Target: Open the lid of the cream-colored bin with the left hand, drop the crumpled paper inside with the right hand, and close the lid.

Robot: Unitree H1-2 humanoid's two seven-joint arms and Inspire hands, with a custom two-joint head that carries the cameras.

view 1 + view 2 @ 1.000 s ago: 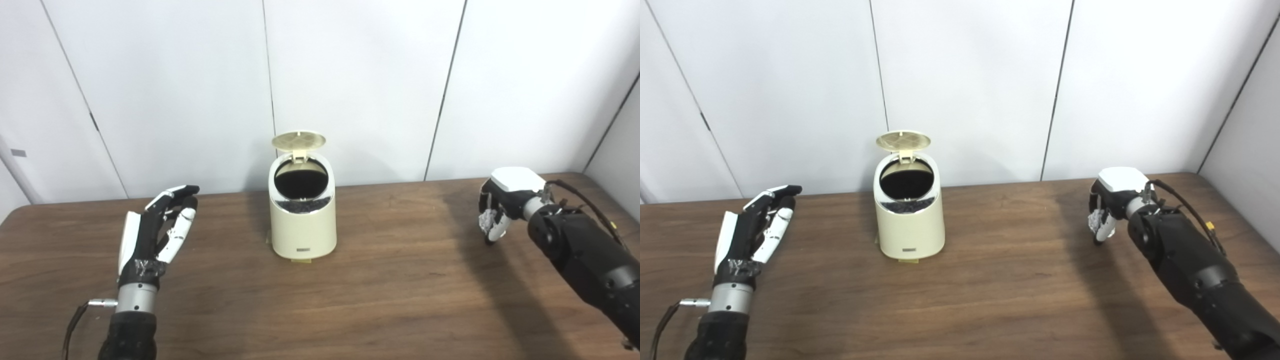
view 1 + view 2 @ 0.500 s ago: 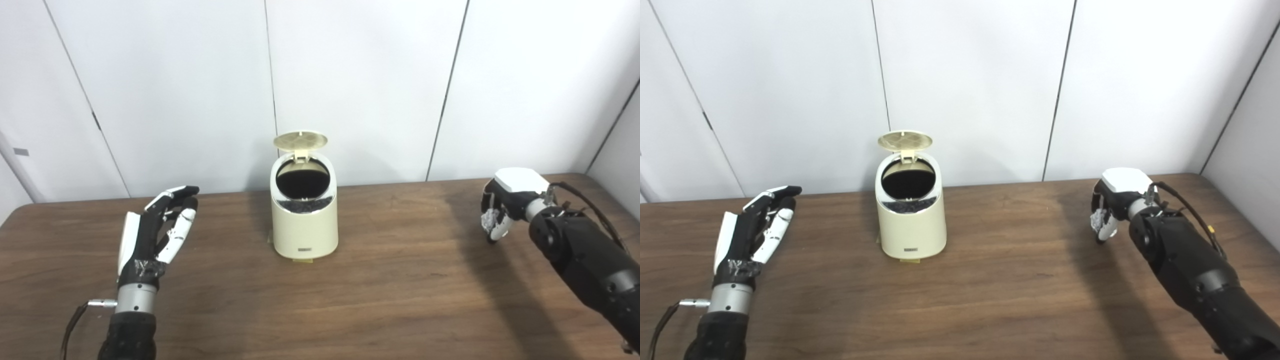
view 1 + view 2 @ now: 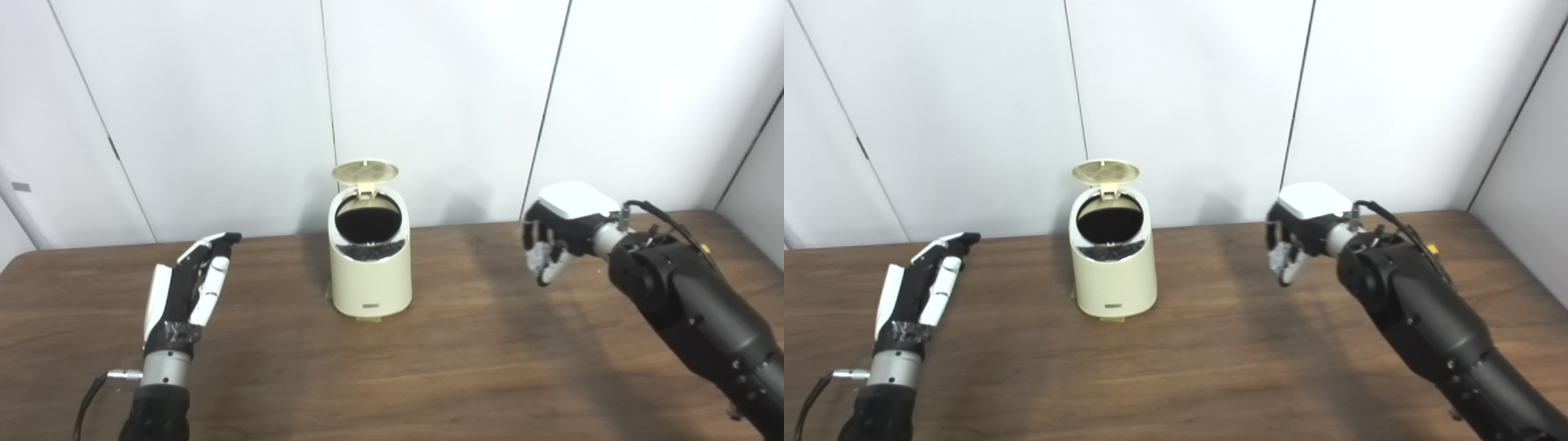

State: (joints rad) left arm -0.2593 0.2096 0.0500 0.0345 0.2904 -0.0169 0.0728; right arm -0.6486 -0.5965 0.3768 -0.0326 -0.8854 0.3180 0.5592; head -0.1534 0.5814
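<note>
We note the cream bin (image 3: pixel 370 263) upright on the bench (image 3: pixel 465 361), lid (image 3: pixel 365 171) raised rearward. Right hand (image 3: pixel 551 242) grips crumpled paper (image 3: pixel 539 256); left hand (image 3: pixel 187 288) empty, fingers extended.

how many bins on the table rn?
1: the cream-colored bin, lid up, stands mid-table between the two robot hands. Nothing seems hidden.
</note>
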